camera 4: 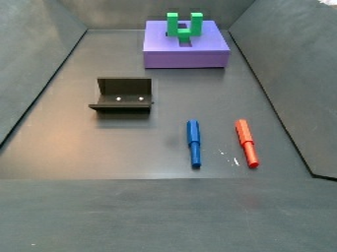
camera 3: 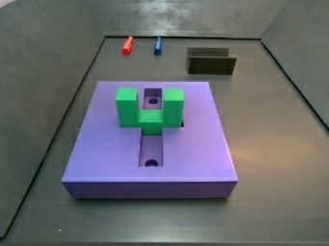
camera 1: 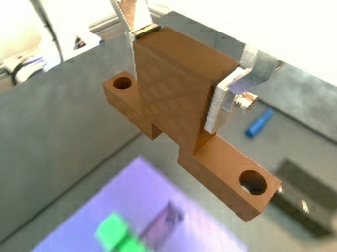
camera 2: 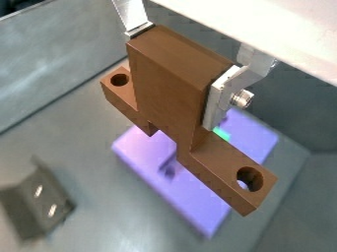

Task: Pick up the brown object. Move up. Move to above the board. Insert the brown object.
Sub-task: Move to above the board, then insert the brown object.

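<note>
Unlabelled brown object (camera 2: 178, 108) in tool (camera 2: 184, 54)

The dark grey floor (camera 3: 276, 144) of the walled bin carries 4 things in both side views. The board (camera 3: 115, 159), a large purple-blue slab, lies flat on it, with a green U-shaped block (camera 3: 149, 108) standing over its central groove. The fixture (camera 4: 122, 95) stands on the floor well apart from the board. A blue marker (camera 4: 194, 142) and a red marker (camera 4: 245, 142) lie just beside each other, roughly parallel. The gripper (camera 2: 184, 61) shows only in the wrist views, raised clear of the floor and clamping the brown object (camera 2: 178, 98)
</note>
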### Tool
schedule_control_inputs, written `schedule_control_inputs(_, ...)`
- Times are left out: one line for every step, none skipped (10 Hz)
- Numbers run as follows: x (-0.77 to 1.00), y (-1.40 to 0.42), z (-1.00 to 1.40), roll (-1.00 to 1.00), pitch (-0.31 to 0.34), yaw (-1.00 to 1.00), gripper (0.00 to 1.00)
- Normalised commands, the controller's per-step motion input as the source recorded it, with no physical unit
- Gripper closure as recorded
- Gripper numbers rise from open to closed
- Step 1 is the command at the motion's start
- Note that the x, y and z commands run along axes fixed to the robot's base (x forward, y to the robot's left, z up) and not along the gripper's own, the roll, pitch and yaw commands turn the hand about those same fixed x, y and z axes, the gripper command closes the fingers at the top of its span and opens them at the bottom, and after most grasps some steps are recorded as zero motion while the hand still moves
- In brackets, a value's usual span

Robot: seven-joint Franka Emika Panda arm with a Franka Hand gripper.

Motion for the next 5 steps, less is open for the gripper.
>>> schedule_control_inputs(0.47,-0.87,0.22,0.04,0.17,-0.03,1.0)
schedule_control_inputs(0.24,-0.36,0.1,0.03,0.125,-0.02,1.0)
schedule_control_inputs(0.13,-0.21,0.07,0.02,0.065,0.0,1.0)
schedule_control_inputs(0.0,0.0,0.0,-0.01,0.0,0.0,1.0)
schedule_control_inputs(0.0,0.0,-0.02,0.0,0.0,-0.01,1.0)
